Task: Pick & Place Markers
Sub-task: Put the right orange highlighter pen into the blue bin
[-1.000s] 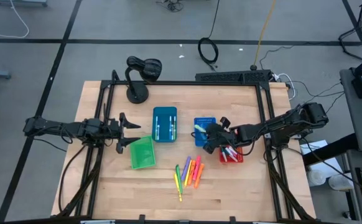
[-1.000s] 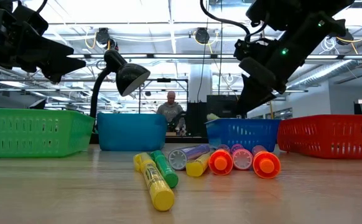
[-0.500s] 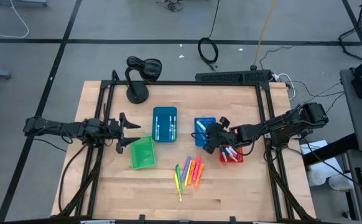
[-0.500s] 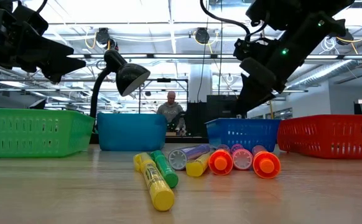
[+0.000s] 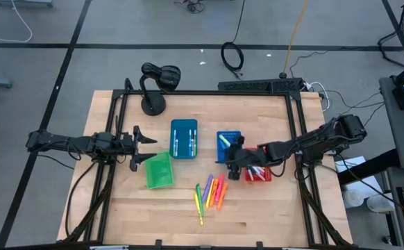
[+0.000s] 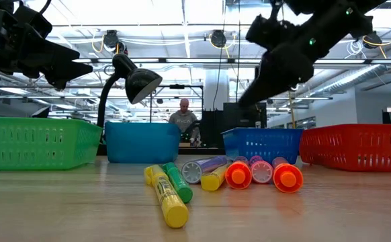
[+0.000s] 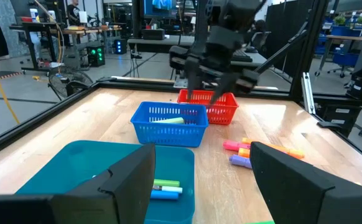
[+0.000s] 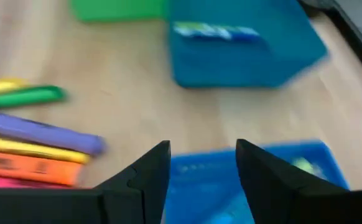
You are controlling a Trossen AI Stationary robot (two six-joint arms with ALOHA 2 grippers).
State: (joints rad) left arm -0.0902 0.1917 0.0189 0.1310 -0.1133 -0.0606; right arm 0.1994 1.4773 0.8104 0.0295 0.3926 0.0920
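Right wrist view: right end effector [image 8: 198,163] open and empty above the blue bin [image 8: 255,180].

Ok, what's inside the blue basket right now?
In the blue basket, one yellow-green marker lies near the top. The basket's wall hides its floor from the left wrist view, and the right hand covers part of it from above.

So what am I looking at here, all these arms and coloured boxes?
Two robot arms work at a wooden table. One picture looks down from above, one sits at table height, and two come from cameras on the wrists. The left gripper waits open beside the green bin. The right gripper hangs open and empty over the blue bin, near the red bin. There is a teal bin too. Loose markers lie on the wood, waiting to be sorted.
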